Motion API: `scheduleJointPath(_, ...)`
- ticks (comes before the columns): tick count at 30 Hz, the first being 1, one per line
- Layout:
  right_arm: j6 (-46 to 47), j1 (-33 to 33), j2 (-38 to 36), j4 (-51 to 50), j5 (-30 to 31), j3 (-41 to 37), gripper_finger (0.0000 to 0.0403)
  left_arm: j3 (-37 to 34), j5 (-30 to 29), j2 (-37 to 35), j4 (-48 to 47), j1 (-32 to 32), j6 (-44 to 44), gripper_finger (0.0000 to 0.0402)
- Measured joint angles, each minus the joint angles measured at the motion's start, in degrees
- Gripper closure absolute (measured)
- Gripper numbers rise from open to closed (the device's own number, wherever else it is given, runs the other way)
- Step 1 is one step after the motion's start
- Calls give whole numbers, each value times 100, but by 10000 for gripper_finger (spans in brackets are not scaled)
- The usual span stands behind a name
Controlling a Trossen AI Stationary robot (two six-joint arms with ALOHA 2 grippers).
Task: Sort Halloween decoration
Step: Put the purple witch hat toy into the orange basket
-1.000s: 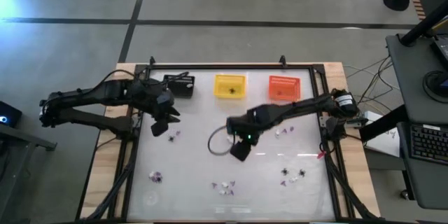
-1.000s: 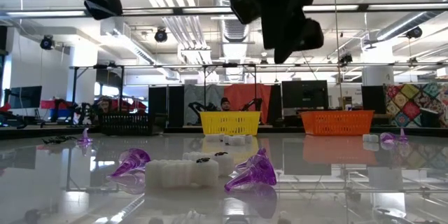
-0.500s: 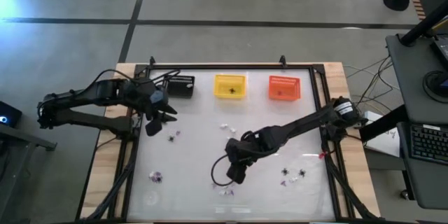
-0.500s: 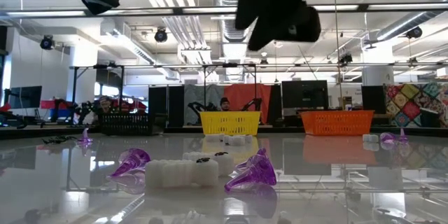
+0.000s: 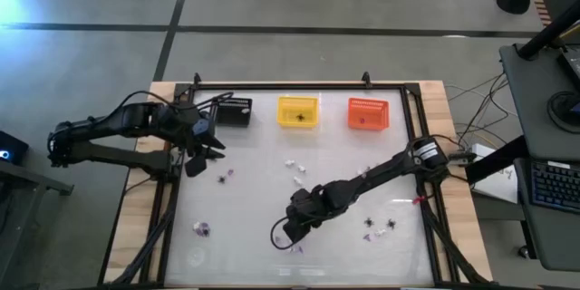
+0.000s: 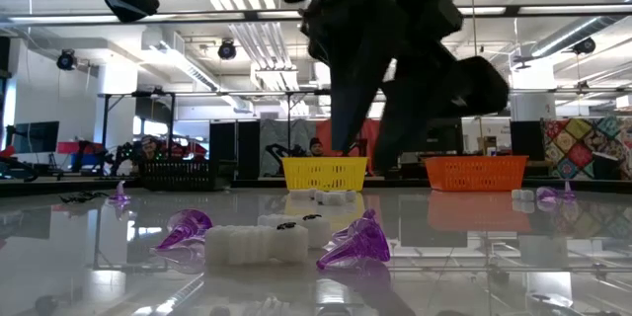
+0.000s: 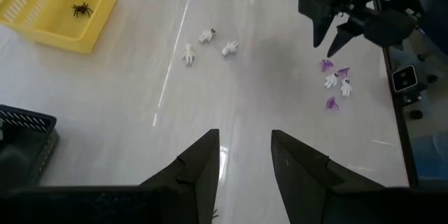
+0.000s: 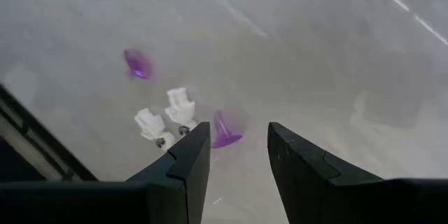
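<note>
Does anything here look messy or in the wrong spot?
Mostly just unsorted. Small white and purple trinkets lie scattered in loose clusters on the table instead of in the baskets. The yellow basket visibly holds one, a black spider. The open right gripper hangs above one cluster. Nothing looks damaged.

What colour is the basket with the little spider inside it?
Yellow basket, holding a black spider; the left wrist view shows it best.

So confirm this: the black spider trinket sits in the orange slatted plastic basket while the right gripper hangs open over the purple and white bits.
Wrong basket. The black spider trinket lies in the yellow slatted plastic basket, as the left wrist view shows. The right gripper does hang open over the purple and white bits.
</note>
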Motion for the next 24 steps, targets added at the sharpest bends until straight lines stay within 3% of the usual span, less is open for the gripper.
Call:
scheduleJointPath(9,762,179,175,8,13,7,271,-2,0,-58,-16,0,0,288)
scheduleJointPath(15,928,201,172,30,346,7,269,-4,0,-62,-13,0,-2,288)
scheduleJointPath(24,1080,338,187,307,308,7,269,-4,2,-75,-15,0,-67,288)
